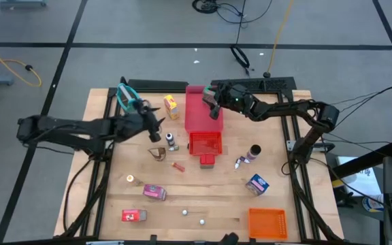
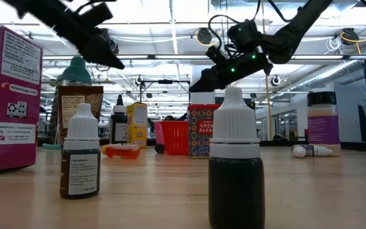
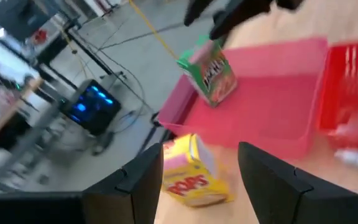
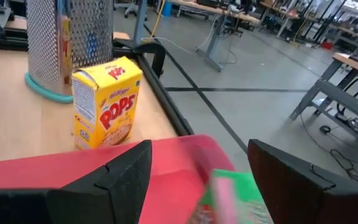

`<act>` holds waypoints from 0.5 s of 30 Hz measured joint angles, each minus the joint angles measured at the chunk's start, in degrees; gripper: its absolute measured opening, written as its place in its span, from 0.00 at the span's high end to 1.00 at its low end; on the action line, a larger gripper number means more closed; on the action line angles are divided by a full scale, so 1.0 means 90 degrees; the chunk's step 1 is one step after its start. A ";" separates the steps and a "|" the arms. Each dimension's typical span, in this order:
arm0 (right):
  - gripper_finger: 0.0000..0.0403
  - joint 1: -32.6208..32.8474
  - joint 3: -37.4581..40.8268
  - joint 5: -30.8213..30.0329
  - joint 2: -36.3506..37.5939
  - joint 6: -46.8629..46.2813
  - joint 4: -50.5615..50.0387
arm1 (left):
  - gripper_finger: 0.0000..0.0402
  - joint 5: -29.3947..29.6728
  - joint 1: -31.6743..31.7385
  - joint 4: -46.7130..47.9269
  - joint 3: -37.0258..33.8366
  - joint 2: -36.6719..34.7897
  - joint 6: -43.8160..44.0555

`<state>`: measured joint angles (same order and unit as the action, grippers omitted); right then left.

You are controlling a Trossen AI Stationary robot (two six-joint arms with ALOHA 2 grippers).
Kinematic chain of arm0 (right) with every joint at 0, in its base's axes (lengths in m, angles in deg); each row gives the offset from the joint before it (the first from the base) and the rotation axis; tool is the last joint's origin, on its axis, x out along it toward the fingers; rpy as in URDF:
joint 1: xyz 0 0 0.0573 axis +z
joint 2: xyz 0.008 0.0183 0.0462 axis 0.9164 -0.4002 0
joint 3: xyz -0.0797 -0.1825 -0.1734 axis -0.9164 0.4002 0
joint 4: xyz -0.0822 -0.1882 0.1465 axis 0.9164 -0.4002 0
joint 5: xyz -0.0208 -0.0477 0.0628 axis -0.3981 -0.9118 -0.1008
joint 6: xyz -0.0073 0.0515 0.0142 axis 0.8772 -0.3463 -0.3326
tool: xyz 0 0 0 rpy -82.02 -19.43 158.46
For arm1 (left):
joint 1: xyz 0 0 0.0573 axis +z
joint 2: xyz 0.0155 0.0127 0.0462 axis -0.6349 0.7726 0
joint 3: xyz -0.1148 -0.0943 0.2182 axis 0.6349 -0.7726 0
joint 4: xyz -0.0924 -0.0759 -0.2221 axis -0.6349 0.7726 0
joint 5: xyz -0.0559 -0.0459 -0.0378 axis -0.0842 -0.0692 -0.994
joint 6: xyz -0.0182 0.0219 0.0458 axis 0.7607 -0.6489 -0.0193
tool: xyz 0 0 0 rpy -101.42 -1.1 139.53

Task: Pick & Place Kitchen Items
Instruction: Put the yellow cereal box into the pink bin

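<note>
My right gripper hangs over the far end of the flat red tray, fingers part open. A green carton is just under them, over the tray; from my right wrist it shows as a green and pink blur between the two dark fingers, and I cannot tell whether it rests on the tray or is in the air.

My left gripper is above the table near the yellow carton, which stands upright just beside the tray's left edge. Its fingers are parted and empty, with the yellow carton showing between them from my left wrist. Left of that carton stands a metal grater with a teal base.

A red basket sits at the tray's near end. On the near part of the table lie a pink carton, a red carton, a blue carton and an orange bin at the near right corner. Two small dropper bottles stand upright close to the low camera.
</note>
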<state>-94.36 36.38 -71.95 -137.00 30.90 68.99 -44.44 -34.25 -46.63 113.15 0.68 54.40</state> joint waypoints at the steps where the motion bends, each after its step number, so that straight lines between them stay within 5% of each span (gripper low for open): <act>1: 0.36 0.0019 0.0000 0.0001 0.0019 0.0008 -0.0087 | 0.48 0.0002 0.0053 0.0251 0.0242 0.0169 -0.0214; 15: 0.36 0.0290 0.0005 0.0002 0.0717 0.0069 -0.0894 | 0.48 -0.0772 0.1239 0.3626 0.3163 0.2386 -0.2374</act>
<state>-91.75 36.42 -71.92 -130.55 31.52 60.95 -51.39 -23.10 -14.00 141.62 22.15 33.03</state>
